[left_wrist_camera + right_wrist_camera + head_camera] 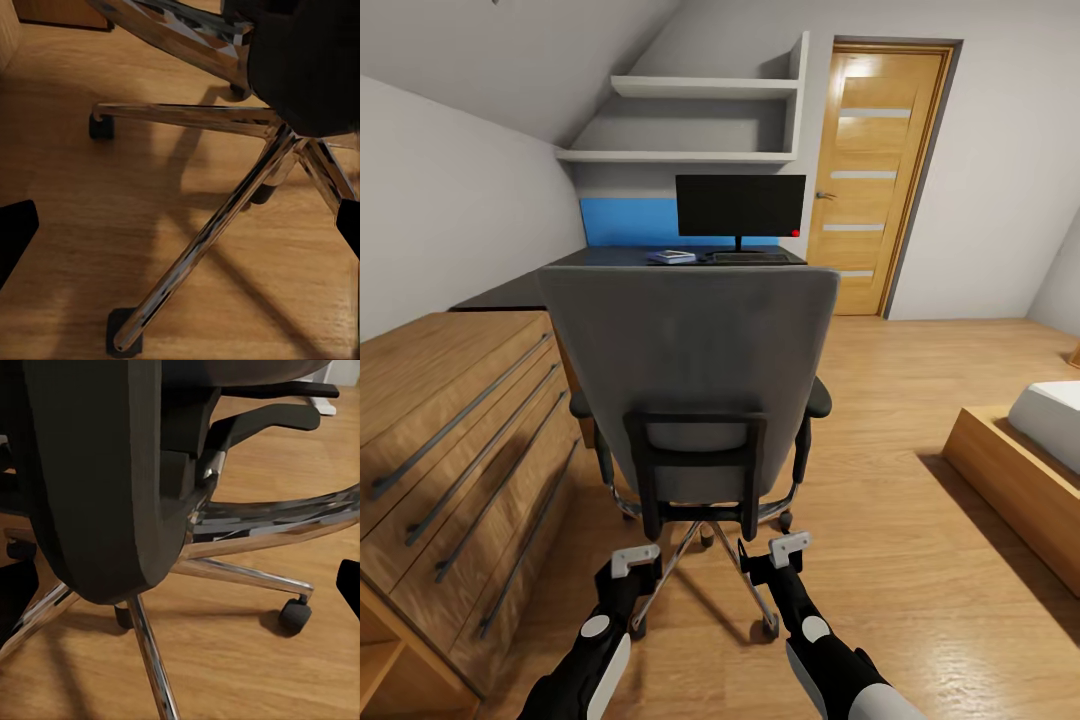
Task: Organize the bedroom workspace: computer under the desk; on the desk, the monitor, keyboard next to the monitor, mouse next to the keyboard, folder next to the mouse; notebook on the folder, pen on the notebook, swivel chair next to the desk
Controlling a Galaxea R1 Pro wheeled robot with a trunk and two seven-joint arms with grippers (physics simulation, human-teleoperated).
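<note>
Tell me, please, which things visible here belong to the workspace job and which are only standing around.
Belong to the job:
swivel chair
desk
monitor
keyboard

Only standing around:
wooden drawer chest
door
wall shelves
bed

A small pale item lies on the desk; it is too small to identify.

Home bedroom: sloped white ceiling, light wooden drawer chest (455, 440), wood-framed bed with white mattress (1032, 450), black L-shaped desk (610, 258) with black widescreen monitor (740, 205), panelled wooden door (875, 170).
</note>
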